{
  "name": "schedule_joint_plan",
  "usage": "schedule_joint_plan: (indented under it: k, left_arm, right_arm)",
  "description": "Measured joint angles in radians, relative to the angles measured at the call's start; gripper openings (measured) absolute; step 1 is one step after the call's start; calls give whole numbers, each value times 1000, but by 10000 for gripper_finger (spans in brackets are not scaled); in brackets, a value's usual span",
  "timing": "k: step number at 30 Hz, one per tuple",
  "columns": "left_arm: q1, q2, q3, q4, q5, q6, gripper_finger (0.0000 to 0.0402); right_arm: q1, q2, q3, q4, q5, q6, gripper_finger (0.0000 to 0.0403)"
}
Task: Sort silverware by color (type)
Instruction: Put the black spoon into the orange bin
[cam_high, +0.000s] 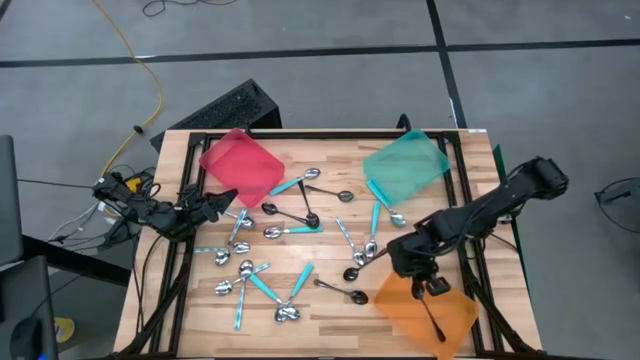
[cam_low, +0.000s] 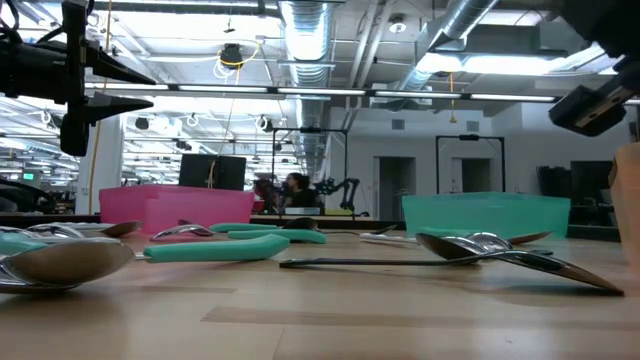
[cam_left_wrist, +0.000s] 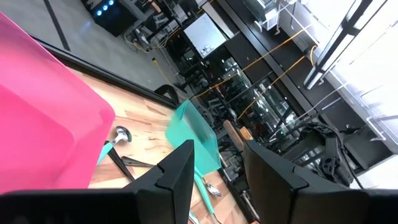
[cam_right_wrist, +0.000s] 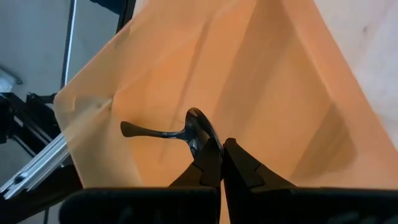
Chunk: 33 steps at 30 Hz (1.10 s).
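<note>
In the right wrist view, the black spoon's bowl (cam_right_wrist: 200, 127) is partly hidden by the right end effector (cam_right_wrist: 221, 163); the orange translucent square tray (cam_right_wrist: 273, 93) is cropped

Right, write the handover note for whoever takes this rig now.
Right gripper: fingers shut on a black spoon, held over the orange tray.
Left gripper: fingers apart, empty, raised by the red tray.
Done: one black spoon shows at the orange tray, the one being gripped. Red tray and teal tray look empty.
Left: release this spoon, then sort the silver, teal-handled and remaining black spoons scattered mid-table.
</note>
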Motion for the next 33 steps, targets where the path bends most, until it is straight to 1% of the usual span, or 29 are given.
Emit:
schedule_joint_plan:
  k: [12, 23, 25, 33]
  left_arm:
    - [0, 0, 0, 0, 0, -2, 123]
    - [0, 0, 0, 0, 0, 4, 123]
    - [0, 0, 0, 0, -2, 5, 123]
    - [0, 0, 0, -1, -10, 8, 123]
  right_arm:
    - [-3, 95, 0, 11, -7, -79, 22]
    - [-4, 95, 0, 17, 63, -138, 23]
    - [-4, 95, 0, 17, 89, -141, 23]
    - [-4, 94, 0, 14, 135, -141, 28]
